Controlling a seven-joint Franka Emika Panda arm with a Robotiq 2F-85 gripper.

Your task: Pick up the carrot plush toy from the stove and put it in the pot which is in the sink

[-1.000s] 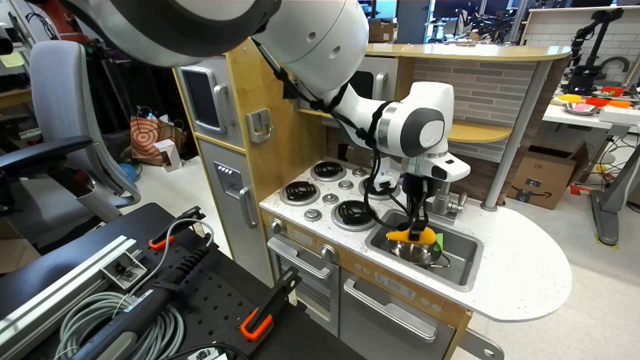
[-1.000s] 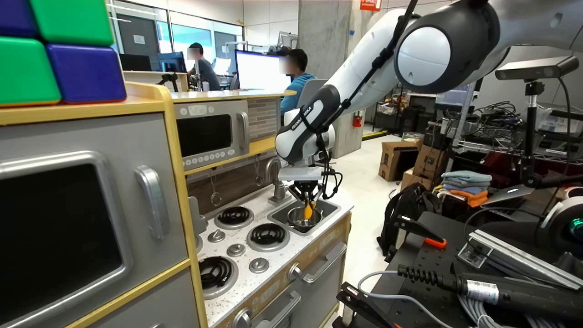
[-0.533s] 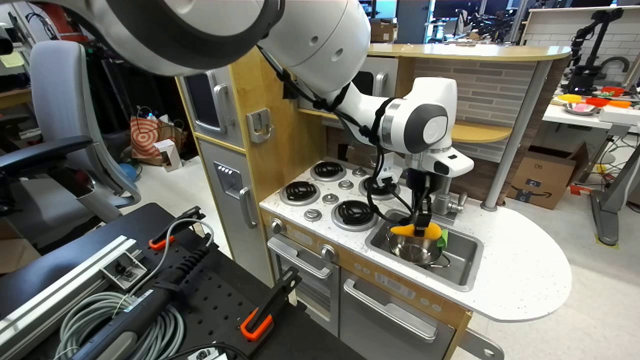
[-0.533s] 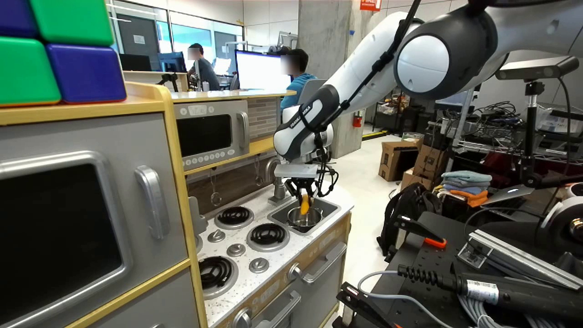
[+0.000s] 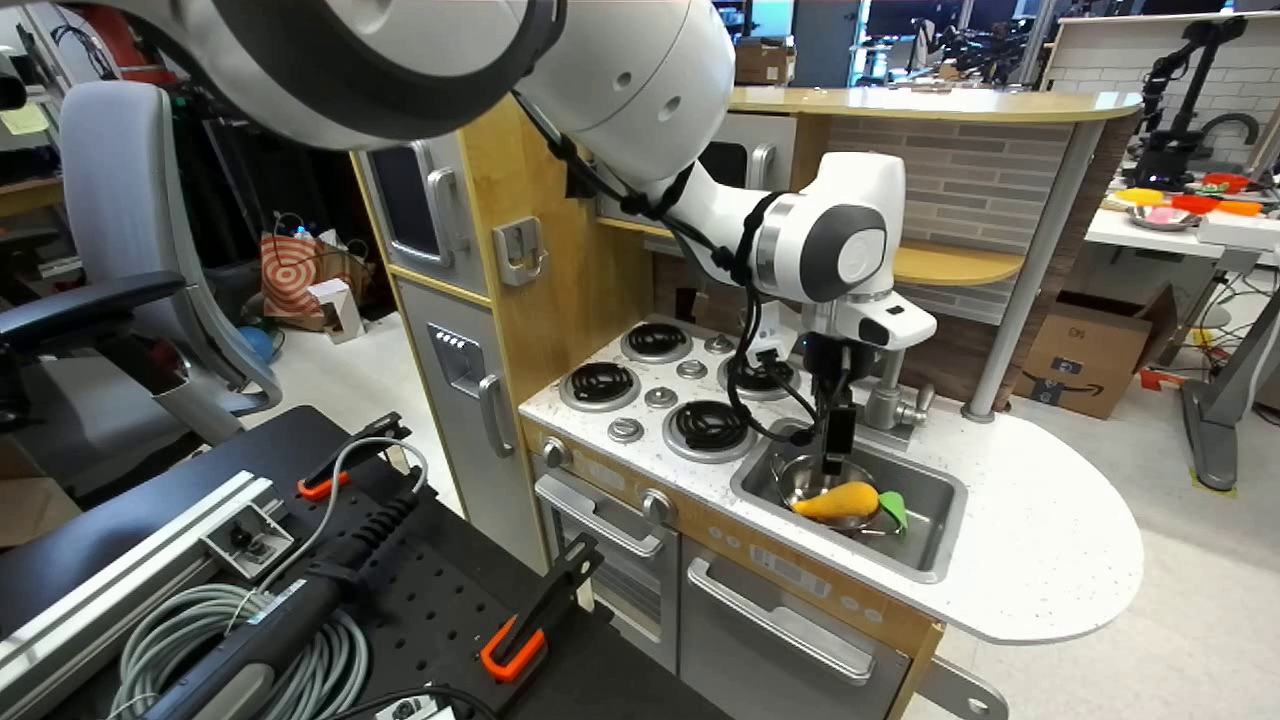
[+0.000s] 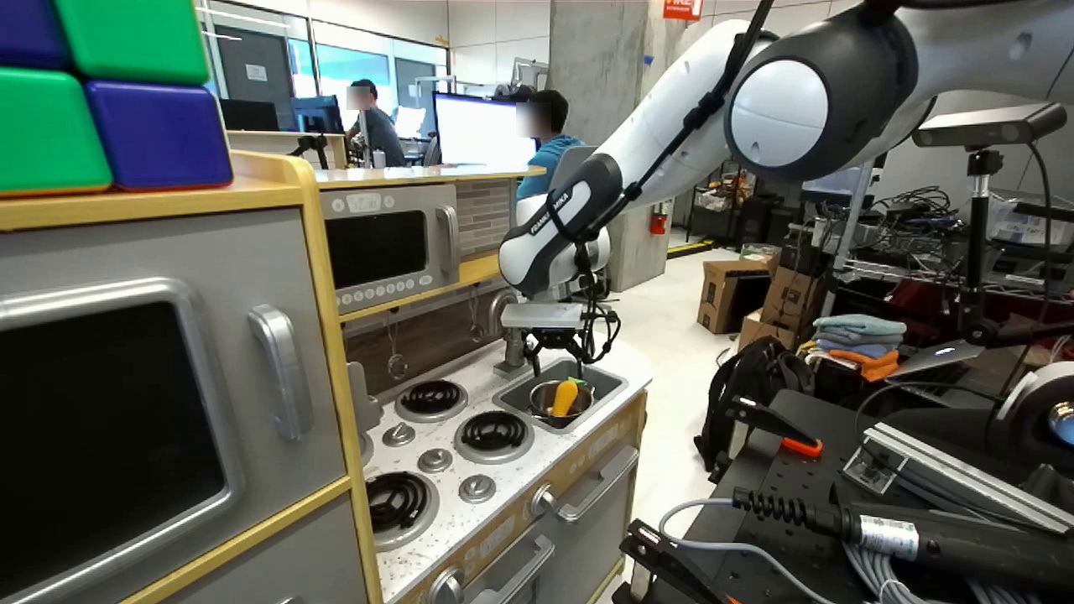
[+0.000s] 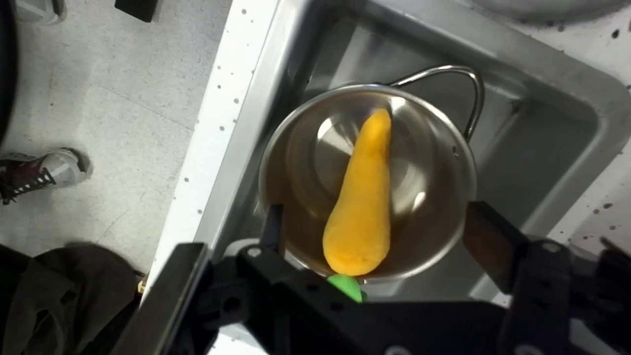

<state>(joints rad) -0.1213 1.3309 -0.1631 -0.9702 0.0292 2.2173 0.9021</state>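
Above the round silver metal pot point(image 7: 303, 162), the white-and-grey robot arm point(image 5: 640, 50) bends, its black gripper point(image 6: 558, 371) pointing down, spread wide, gripping nothing. The yellow-orange carrot plush toy point(image 7: 362, 202) lies in the pot, green end over its rim.

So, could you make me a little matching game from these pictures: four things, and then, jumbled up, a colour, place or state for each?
Things
1. Carrot plush toy
2. Pot
3. Hand
4. Stove

Descriptions
A. Open, holding nothing
B. White, with round black burners
C. Yellow-orange, tipped with green
D. Shiny silver, standing in the sink

Right pairs: 1-C, 2-D, 3-A, 4-B
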